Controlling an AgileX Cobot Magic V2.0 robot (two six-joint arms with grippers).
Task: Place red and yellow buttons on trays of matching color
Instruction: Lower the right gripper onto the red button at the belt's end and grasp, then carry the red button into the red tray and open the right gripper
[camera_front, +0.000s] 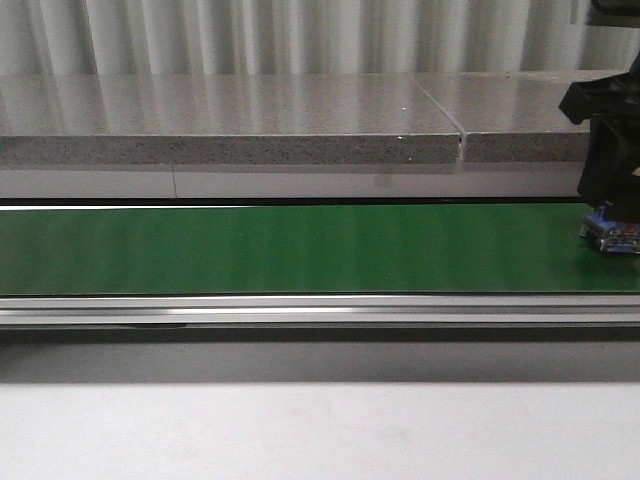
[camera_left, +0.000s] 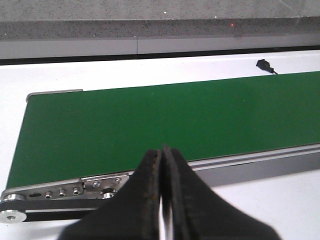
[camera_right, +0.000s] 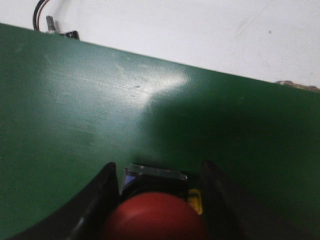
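Note:
A red button (camera_right: 155, 217) with a domed red cap, a black and clear body and a small yellow tab sits on the green belt (camera_right: 100, 110). My right gripper (camera_right: 157, 200) is shut on it, one black finger against each side of the body. In the front view this button (camera_front: 611, 232) rests on the belt at the far right edge, under the right arm (camera_front: 610, 130). My left gripper (camera_left: 162, 165) is shut and empty, hovering over the near rail at the belt's left end. The yellow button and the trays are out of view.
The green conveyor belt (camera_front: 300, 248) runs across the whole front view with a metal rail (camera_front: 300, 305) along its near side. A grey stone ledge (camera_front: 230, 125) lies behind it. A small black sensor (camera_left: 263, 64) sits on the white table beyond the belt.

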